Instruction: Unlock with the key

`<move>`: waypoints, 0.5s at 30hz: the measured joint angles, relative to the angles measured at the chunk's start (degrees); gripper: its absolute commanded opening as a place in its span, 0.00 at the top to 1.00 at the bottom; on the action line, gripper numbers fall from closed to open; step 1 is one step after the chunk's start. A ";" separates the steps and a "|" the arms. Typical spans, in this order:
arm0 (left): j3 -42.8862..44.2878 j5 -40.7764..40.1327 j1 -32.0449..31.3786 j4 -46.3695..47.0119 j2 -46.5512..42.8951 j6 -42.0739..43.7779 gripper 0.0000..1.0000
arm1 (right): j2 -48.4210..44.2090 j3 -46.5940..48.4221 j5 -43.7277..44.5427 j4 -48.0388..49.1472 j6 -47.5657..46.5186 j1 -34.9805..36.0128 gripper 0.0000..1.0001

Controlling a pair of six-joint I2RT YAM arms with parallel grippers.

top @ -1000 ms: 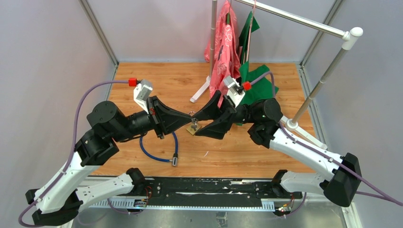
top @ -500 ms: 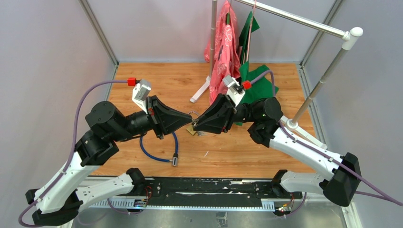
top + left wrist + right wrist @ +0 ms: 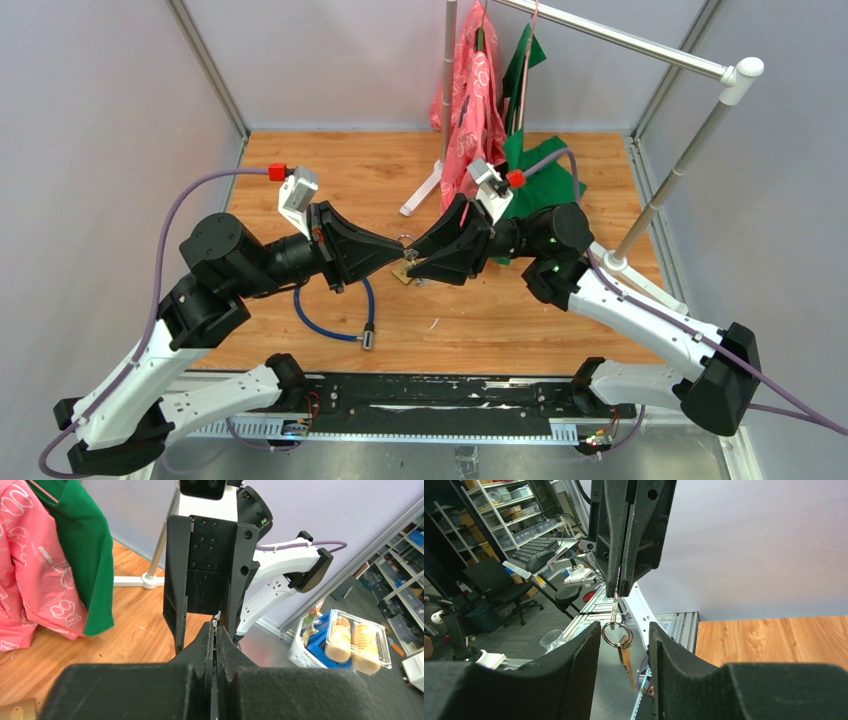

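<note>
Metal key (image 3: 615, 605), light, stiff, slick: my left gripper (image 3: 620, 591) pinches it; my right gripper (image 3: 624, 630) stands half spread around its ring (image 3: 612, 631). I'd grip the flat bow.

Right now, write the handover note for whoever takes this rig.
Left gripper: shut on the key, which points sideways at the right gripper with its ring at that end.
Right gripper: open, one finger on each side of the ring, holding nothing.
Lock: brass, lying on the table just under the two grippers, and neither gripper holds it.
Done: the key is picked up.
Left: get the key into the lock and turn it. The lock will probably need steadying first.
</note>
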 measured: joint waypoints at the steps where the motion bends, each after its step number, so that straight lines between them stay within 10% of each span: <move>1: 0.00 0.00 0.00 0.00 0.00 0.00 1.00 | -0.07 0.00 0.22 -0.31 -0.15 -0.02 0.55; 15: -0.13 -0.09 0.00 0.02 0.00 0.00 1.00 | -0.50 0.00 1.90 -2.56 -1.77 -0.02 0.55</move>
